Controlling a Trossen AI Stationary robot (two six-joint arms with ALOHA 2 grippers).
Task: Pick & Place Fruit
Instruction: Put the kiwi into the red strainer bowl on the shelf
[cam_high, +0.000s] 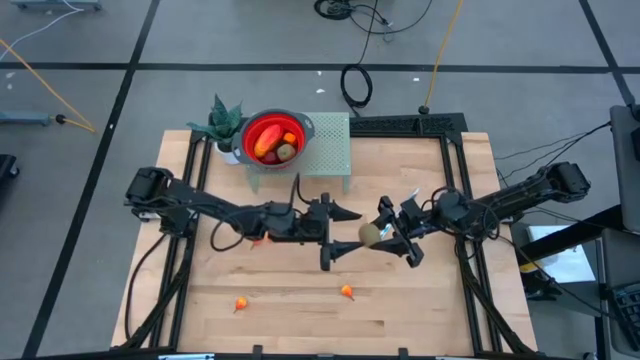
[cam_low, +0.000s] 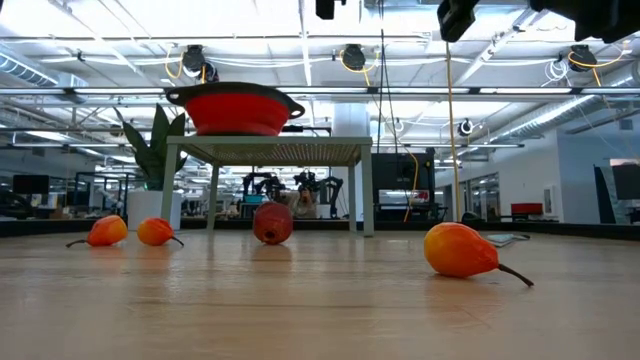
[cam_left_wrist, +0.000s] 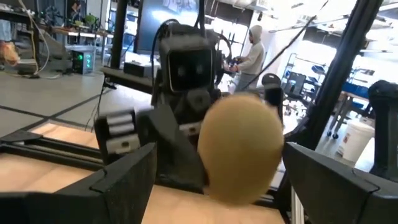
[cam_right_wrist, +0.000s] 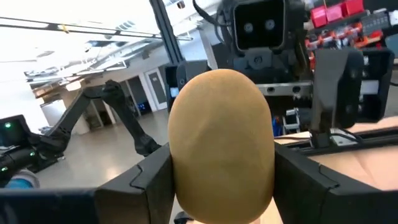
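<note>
A brownish-green oval fruit (cam_high: 369, 235) hangs in mid-air over the table's middle, with my right gripper (cam_high: 386, 232) shut on it, reaching in from the right. My left gripper (cam_high: 350, 233) comes level from the left and is open. Its two fingers (cam_left_wrist: 124, 180) stand on either side of the same fruit (cam_left_wrist: 239, 146), apart from it. Small orange fruits (cam_high: 241, 303) (cam_high: 347, 292) lie on the wood near the front. A dark red round fruit (cam_low: 272, 222) also lies on the table. The red bowl (cam_high: 300, 128) holds other fruit. My right gripper pinches the brownish-green fruit by its two sides (cam_right_wrist: 180, 168) between its two fingers. The fingers come roughly level from the table's right side. The fruit's rounded end sticks out past the fingertips toward my left gripper, and it is lifted well clear of the table.
The red bowl stands on a pale green mesh stand (cam_high: 335, 150) at the table's far side, next to a potted plant (cam_high: 225, 125). A black frame (cam_high: 455, 170) runs along the table's edges. A person shows in the room beyond the table.
</note>
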